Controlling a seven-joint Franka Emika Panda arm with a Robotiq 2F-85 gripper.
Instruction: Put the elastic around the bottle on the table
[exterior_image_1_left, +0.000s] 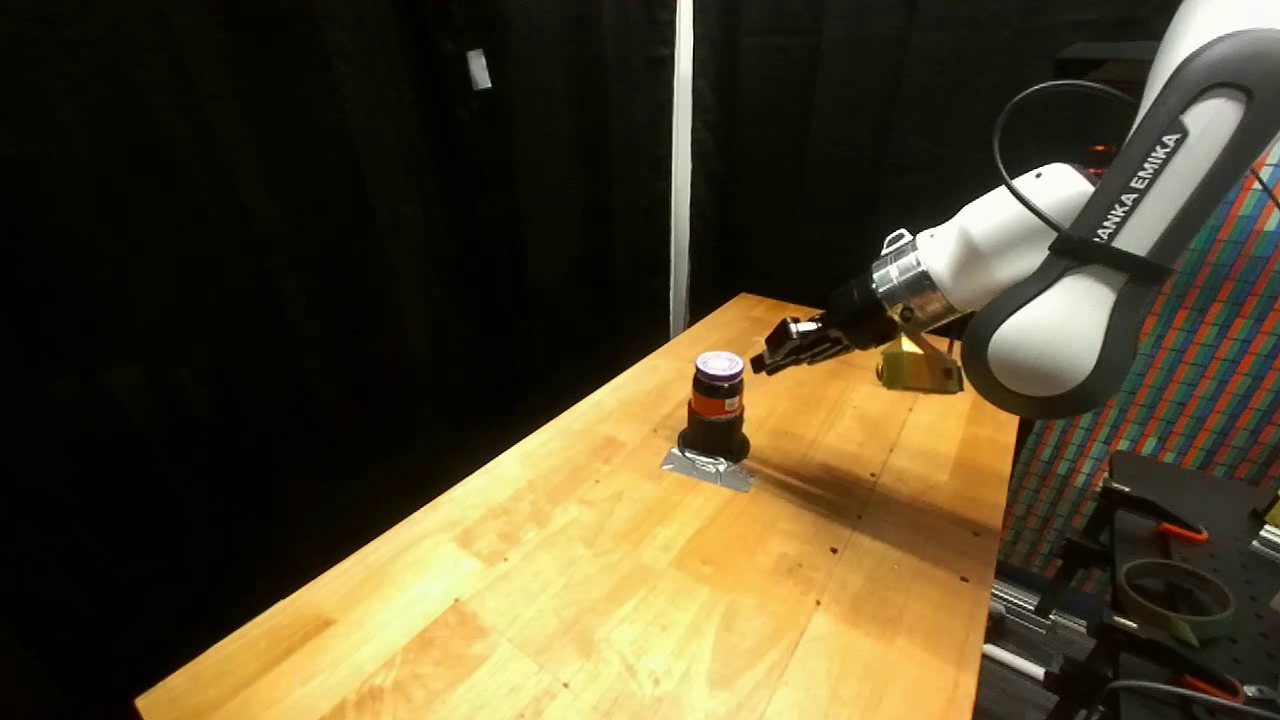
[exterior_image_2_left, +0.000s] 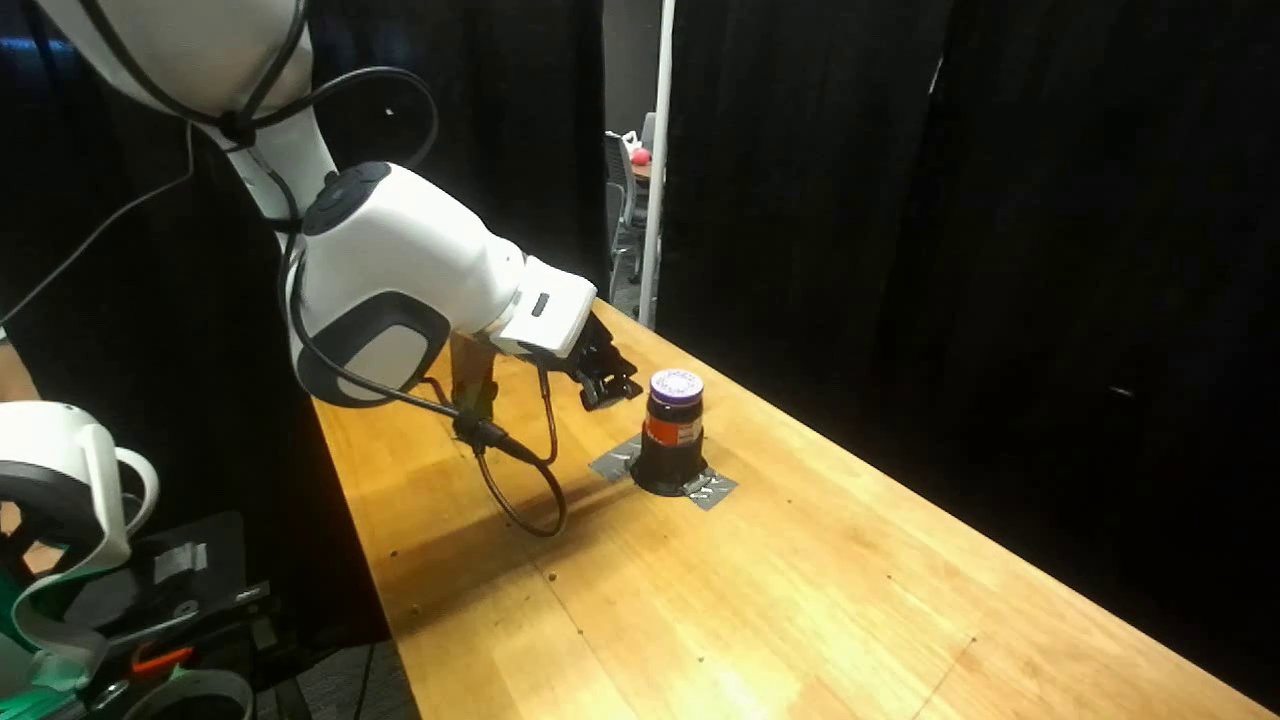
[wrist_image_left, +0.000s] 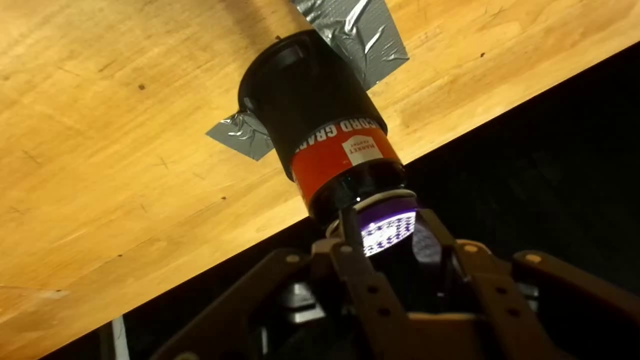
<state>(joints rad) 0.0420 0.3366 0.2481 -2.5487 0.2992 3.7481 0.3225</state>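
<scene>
The bottle (exterior_image_1_left: 716, 404) stands upright in a black holder (exterior_image_1_left: 714, 438) on the wooden table (exterior_image_1_left: 600, 560). It has a purple lid and an orange-red label, and it also shows in an exterior view (exterior_image_2_left: 672, 430) and in the wrist view (wrist_image_left: 345, 155). A pale band, which looks like the elastic (wrist_image_left: 387, 195), runs along the lower edge of the lid; part of it is hidden behind a finger. It cannot be made out in either exterior view. My gripper (exterior_image_1_left: 766, 360) is beside the lid, apart from it in both exterior views. Its fingers (wrist_image_left: 387, 215) are apart, with nothing visibly gripped.
Grey tape (exterior_image_1_left: 706, 468) fixes the holder to the table; a further strip shows at its other side (exterior_image_2_left: 615, 460). Black curtains (exterior_image_1_left: 330, 250) hang behind the table's far edge. A side cart (exterior_image_1_left: 1160, 490) with a tape roll (exterior_image_1_left: 1178, 600) stands beside the table.
</scene>
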